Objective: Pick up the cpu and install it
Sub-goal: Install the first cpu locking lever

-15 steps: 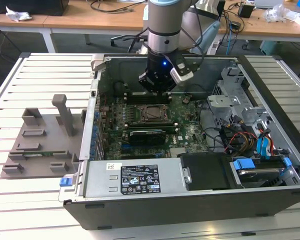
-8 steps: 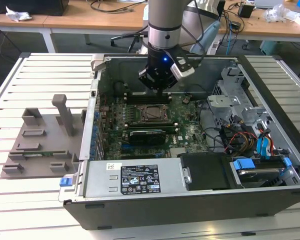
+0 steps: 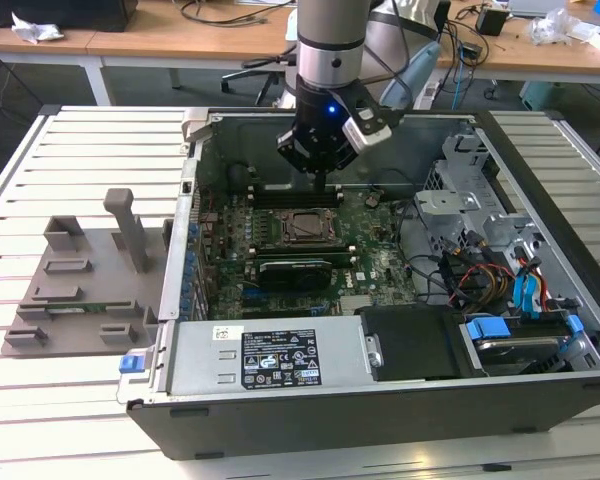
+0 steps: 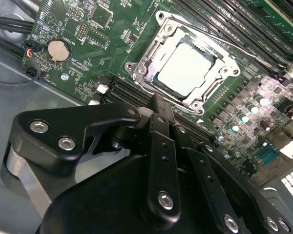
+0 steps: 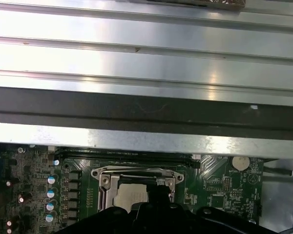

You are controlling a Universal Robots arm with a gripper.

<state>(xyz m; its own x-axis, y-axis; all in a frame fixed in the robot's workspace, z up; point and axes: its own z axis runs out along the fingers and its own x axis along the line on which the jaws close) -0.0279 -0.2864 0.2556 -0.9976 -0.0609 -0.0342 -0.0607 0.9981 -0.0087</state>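
Slatted metal table under open PC case, wooden desks behind. Gripper hovering above motherboard, fingers pressed together, empty. Cpu seated in socket.

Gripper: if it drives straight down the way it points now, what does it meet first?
Likely the cpu seated in the socket frame; the gripper hangs closed just beside it, so depth is uncertain.

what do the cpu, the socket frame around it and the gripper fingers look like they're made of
The cpu looks like matte silver-grey metal on top: a pale, even sheen. The socket frame appears to be bright bare metal with glints along its edges. The fingers of the gripper look like black, satin-finished metal or hard plastic; screws show.
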